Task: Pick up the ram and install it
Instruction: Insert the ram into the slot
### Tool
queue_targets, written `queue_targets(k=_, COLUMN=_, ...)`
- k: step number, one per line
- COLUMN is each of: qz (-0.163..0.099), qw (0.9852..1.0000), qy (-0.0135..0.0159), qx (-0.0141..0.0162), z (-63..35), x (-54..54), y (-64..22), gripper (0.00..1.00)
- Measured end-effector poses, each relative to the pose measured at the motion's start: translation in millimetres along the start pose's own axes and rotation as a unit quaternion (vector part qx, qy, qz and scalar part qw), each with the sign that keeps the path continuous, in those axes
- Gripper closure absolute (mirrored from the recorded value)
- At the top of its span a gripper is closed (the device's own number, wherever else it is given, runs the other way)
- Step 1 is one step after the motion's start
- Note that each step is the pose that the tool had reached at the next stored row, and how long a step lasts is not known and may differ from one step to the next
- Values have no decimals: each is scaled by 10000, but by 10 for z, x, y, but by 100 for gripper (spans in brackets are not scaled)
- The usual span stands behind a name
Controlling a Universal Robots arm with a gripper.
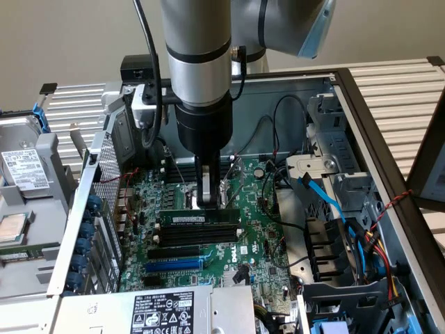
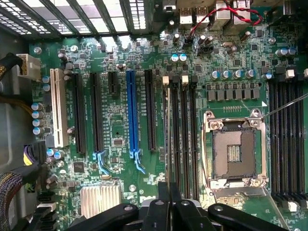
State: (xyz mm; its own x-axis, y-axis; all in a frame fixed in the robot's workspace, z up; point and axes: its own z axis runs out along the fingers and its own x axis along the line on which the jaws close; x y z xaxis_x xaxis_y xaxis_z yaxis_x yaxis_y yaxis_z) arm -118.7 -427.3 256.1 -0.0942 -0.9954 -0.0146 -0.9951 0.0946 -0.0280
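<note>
The ram (image 1: 188, 218) is a long green stick with black chips and a white label. It is held on edge just above the black memory slots on the motherboard (image 1: 259, 243) inside the open computer case. My gripper (image 1: 211, 200) comes straight down onto the stick's top edge, right of its middle, with its fingers pinched together on it. In the wrist view the ram (image 2: 167, 134) shows as a thin edge running out from between the shut gripper (image 2: 169, 195) tips, in line with the row of black slots.
A blue slot (image 1: 174, 264) and black slots lie just in front of the ram. The open CPU socket (image 2: 234, 151) sits beside the memory slots. Blue and black cables (image 1: 327, 202) and a drive cage crowd the exterior view's right. A labelled power supply (image 1: 163, 309) sits at the front, and a hard drive (image 1: 24, 174) lies outside the case.
</note>
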Motion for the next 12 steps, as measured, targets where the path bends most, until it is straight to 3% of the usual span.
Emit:
queue_targets(k=7, qz=-131, qw=9999, qy=-4, qx=5, z=120, x=-7, y=33, gripper=88)
queue_targets(k=12, qz=-155, qw=9999, qy=-4, qx=4, z=123, x=-8, y=34, gripper=88)
